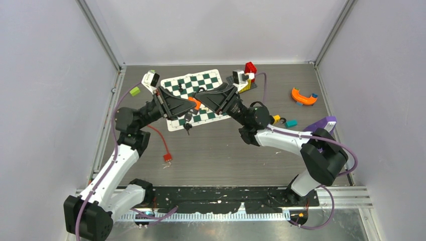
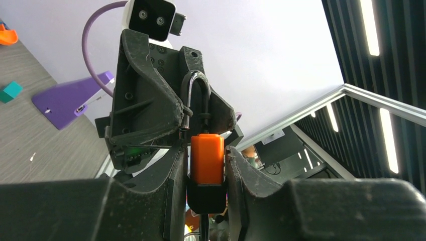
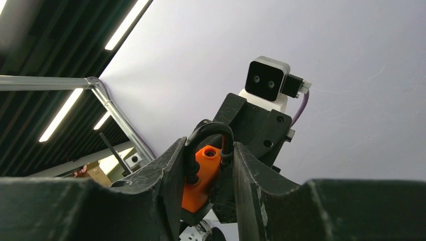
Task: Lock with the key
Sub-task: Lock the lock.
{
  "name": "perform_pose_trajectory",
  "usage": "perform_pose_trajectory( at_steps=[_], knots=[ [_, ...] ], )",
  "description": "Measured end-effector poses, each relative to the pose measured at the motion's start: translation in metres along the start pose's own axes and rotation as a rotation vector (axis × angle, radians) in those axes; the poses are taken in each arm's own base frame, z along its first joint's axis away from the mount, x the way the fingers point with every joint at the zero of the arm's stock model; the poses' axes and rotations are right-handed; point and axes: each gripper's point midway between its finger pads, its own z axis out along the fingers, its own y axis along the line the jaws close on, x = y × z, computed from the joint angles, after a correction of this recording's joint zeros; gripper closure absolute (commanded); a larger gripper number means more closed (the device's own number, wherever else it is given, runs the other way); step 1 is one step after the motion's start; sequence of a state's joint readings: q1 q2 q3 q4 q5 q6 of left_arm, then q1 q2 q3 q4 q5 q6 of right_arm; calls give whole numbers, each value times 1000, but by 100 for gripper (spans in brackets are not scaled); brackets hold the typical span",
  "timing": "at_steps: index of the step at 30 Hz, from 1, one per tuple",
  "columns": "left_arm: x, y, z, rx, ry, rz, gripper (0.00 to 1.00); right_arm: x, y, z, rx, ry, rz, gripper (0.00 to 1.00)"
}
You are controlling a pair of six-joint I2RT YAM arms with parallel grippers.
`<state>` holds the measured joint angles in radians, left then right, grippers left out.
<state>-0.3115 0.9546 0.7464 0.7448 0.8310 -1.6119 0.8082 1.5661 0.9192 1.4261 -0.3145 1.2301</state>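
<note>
An orange padlock [image 1: 194, 103] with a black base hangs in the air over the checkered mat, held between both grippers. My left gripper [image 1: 188, 106] is shut on the orange body [image 2: 206, 156], one finger pressing each side. My right gripper [image 1: 202, 100] is shut on the dark shackle [image 3: 208, 131]. The shackle is open: one leg sits in the body [image 3: 200, 175], and the other is out of its empty hole [image 3: 210, 153]. A dark key bunch [image 1: 187, 123] dangles below the lock. A thin dark stem [image 2: 203, 227] sticks out of the lock's black base.
The green-and-white checkered mat [image 1: 201, 83] lies under the lock. A red cable [image 1: 163, 145] trails in front of it and a green block [image 1: 134, 91] sits at the left. A red-and-yellow object [image 1: 247, 74], an orange curved piece [image 1: 303, 97], a teal block [image 1: 291, 123] and a purple piece [image 1: 321, 123] lie to the right.
</note>
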Motion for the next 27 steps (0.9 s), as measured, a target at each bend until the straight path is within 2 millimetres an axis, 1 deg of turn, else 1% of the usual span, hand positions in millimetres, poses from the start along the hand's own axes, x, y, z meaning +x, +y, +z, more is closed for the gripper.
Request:
perform_pose_trajectory(
  at_steps=[3,5,8,13,17,19,21,22,23,24,26,27],
  knots=[
    [0,2,0,-5,-1,4,56,0,-3,-2,11,-9,1,95],
    [0,4,-1,-8,-3,15,53,1,-8,-5,27,-12,-1,95],
    [0,6,-1,-19,-8,29,53,1,-14,-7,49,-18,-12,95],
    [0,8,-2,-30,-10,42,66,0,-14,-6,62,-30,-40,95],
    [-2,12,-2,-44,-20,46,72,-1,-7,-5,48,-36,-49,95],
    [-2,12,-2,-45,-20,53,82,-1,-6,-5,49,-37,-52,95],
    [-3,15,-2,-54,-24,52,99,-1,-8,-6,55,-42,-51,95],
    [-3,16,-2,-59,-27,52,100,-1,-8,-7,57,-44,-51,94],
    [-4,17,-2,-62,-29,56,100,-1,-8,-7,60,-44,-52,89],
    [-4,18,-2,-65,-29,64,100,-1,-9,-8,65,-43,-52,75],
    [-3,20,-3,-79,-31,74,100,0,-10,-9,72,-40,-49,56],
    [-3,21,-3,-91,-29,77,100,0,-13,-10,81,-37,-56,40]
  ],
)
